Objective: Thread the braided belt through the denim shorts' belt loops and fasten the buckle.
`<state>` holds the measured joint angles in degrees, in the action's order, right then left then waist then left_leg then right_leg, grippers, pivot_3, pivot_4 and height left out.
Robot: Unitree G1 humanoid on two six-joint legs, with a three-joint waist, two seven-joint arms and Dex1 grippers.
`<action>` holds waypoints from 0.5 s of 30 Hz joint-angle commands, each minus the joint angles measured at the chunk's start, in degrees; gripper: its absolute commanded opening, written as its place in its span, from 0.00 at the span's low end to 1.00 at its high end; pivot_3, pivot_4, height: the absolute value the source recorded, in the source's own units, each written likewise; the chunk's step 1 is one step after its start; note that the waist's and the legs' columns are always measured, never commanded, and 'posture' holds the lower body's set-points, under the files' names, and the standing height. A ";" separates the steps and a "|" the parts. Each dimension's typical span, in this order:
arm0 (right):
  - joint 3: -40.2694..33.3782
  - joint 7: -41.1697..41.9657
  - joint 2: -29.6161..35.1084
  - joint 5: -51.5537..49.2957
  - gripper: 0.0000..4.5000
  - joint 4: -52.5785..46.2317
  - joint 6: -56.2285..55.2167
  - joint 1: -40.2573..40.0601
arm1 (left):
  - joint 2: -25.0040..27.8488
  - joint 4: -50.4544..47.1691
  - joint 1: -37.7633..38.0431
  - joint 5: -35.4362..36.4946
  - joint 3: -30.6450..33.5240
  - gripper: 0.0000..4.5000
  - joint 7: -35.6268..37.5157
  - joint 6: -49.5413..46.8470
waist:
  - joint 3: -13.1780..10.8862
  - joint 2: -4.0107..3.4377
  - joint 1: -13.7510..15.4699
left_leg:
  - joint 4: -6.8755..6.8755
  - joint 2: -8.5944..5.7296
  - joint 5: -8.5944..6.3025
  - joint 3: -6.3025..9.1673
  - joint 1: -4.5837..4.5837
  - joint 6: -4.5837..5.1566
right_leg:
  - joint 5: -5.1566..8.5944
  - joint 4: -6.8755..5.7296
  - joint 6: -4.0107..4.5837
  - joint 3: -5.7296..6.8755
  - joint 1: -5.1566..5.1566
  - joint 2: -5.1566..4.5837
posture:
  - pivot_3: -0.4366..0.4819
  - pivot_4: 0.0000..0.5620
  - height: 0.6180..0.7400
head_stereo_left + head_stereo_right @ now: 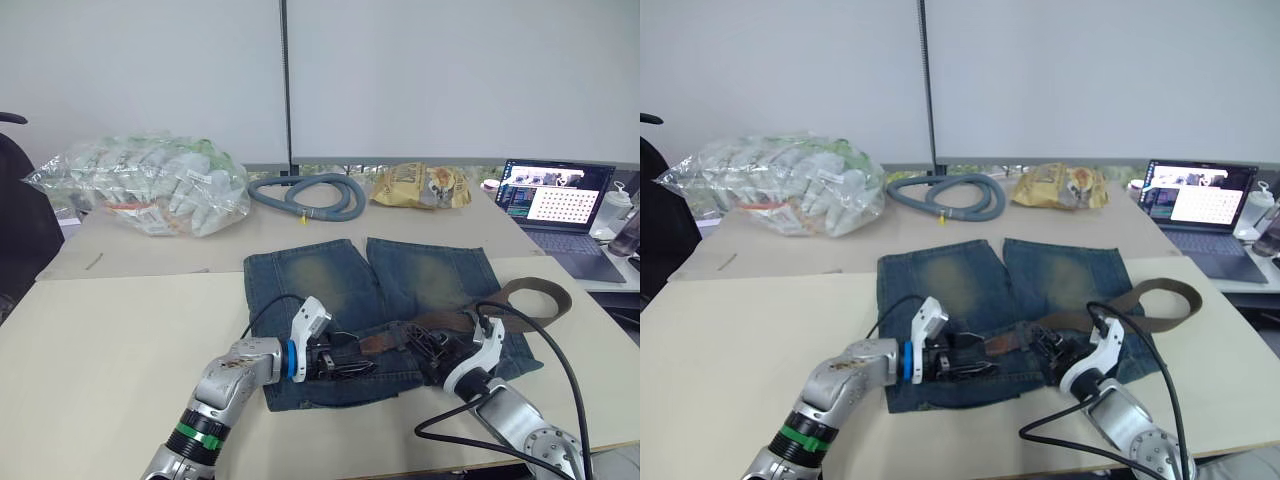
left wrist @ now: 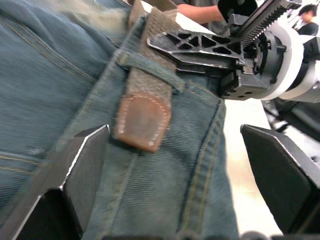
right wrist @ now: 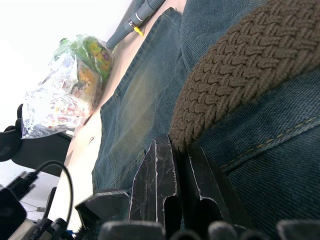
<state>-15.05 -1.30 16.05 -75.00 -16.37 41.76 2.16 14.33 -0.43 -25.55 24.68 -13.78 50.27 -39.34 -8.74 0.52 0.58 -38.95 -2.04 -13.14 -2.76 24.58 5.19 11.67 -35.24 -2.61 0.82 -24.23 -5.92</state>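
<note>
The denim shorts (image 1: 330,280) lie flat on the table with the waistband toward me. The braided belt (image 1: 530,293) curls off the right side of the shorts and runs left along the waistband. Its brown leather tip (image 2: 142,120) has passed under one of the belt loops (image 2: 150,67). My left gripper (image 2: 172,132) is open, with one finger on each side of that tip. My right gripper (image 3: 175,142) is shut on the braided belt (image 3: 240,75) just right of that loop, its fingers (image 2: 200,47) reaching across the strap. I cannot make out the buckle.
At the back of the table are a clear plastic bag of packets (image 1: 150,185), a grey corrugated hose (image 1: 305,195) and a yellow snack bag (image 1: 420,187). A laptop (image 1: 555,195) stands open at the far right. A person's arm (image 2: 200,12) is in the background.
</note>
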 commanded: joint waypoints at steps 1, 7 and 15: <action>-0.19 1.11 -0.36 -0.16 0.00 -2.83 -0.32 0.55 | 0.83 0.64 -1.03 -0.83 -1.08 0.99 0.72 -0.14 | 0.00 0.00 -0.01 | 0.00 0.00 0.00 0.00 0.00 0.00 | 0.00 -0.01 0.00 -0.01 0.00 0.03 | 0.48 0.27 1.00; 0.06 1.14 -0.76 0.37 0.00 -3.19 -0.58 0.35 | 0.95 1.04 -1.05 -0.63 -1.23 0.99 0.21 -1.39 | 0.00 0.00 0.01 | 0.00 0.01 0.00 -0.01 -0.01 0.00 | 0.00 -0.01 0.01 -0.04 0.00 0.00 | 0.48 0.27 1.00; 0.50 1.70 -0.89 1.20 0.00 -3.48 -0.24 0.25 | -3.47 -0.79 -1.46 4.87 2.54 0.99 -2.62 -7.03 | 0.00 0.00 0.02 | 0.00 0.01 0.00 -0.01 -0.02 0.00 | 0.00 -0.01 0.01 -0.07 -0.01 -0.17 | 0.48 0.27 1.00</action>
<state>-14.47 -1.13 15.26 -73.23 -17.28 41.74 2.03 11.47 0.73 -26.17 27.62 -12.04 48.15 -45.13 -8.74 0.52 0.59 -38.95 -2.04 -13.15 -2.78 24.56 5.19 11.67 -35.25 -2.61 0.76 -24.24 -6.08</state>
